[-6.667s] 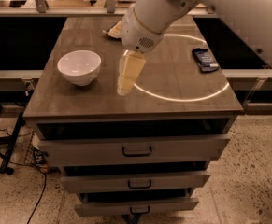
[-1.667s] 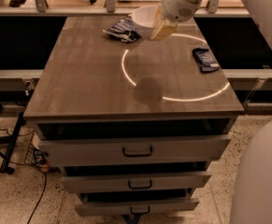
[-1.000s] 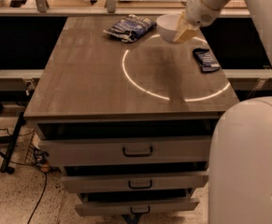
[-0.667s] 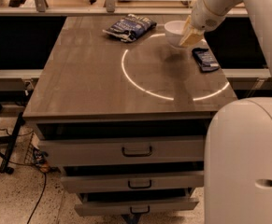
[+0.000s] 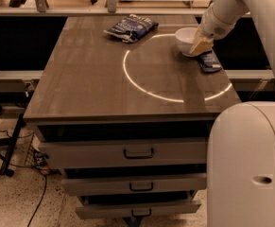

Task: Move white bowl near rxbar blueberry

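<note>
The white bowl [image 5: 185, 39] is at the table's right side, low over or on the tabletop. My gripper [image 5: 201, 45] is at the bowl's right rim, its pale fingers opening to let it go. The rxbar blueberry [image 5: 209, 62], a small flat dark blue wrapper, lies just in front of and right of the bowl, right beside it, partly under the gripper. My arm [image 5: 231, 8] comes in from the upper right.
A larger blue-and-white snack bag [image 5: 131, 27] lies at the back middle of the wooden table [image 5: 94, 79]. A bright ring of light marks the tabletop. Drawers sit below the top. My white base [image 5: 248, 164] stands at the lower right.
The bowl, now being let go by my gripper, has moved from the table's left across the back to the right side and come down beside the blue bar.
</note>
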Motion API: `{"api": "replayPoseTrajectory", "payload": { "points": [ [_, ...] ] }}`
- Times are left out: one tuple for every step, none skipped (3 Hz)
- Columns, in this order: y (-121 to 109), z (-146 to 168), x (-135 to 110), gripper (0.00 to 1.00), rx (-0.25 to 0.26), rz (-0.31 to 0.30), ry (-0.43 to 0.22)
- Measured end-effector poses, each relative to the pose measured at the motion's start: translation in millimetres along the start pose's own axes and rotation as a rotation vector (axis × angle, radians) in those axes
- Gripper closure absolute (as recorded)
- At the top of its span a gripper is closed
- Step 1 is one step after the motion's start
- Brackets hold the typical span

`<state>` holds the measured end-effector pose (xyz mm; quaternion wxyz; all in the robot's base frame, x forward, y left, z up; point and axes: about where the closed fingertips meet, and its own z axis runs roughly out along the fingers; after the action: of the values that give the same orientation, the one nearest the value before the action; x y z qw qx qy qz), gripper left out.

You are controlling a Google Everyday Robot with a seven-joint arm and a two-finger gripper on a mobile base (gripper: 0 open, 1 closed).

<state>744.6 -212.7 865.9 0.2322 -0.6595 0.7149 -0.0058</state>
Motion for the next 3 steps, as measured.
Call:
{"api": "replayPoseTrajectory", "payload": {
  "points": [
    [1,5,4,0.28,-0.008,0.013,0.001],
    [1,-10,-1,0.0,0.013,0.013,-0.02],
    [-1,-43,-7,0.0,0.07,0.003,-0.045]
  ]
}}
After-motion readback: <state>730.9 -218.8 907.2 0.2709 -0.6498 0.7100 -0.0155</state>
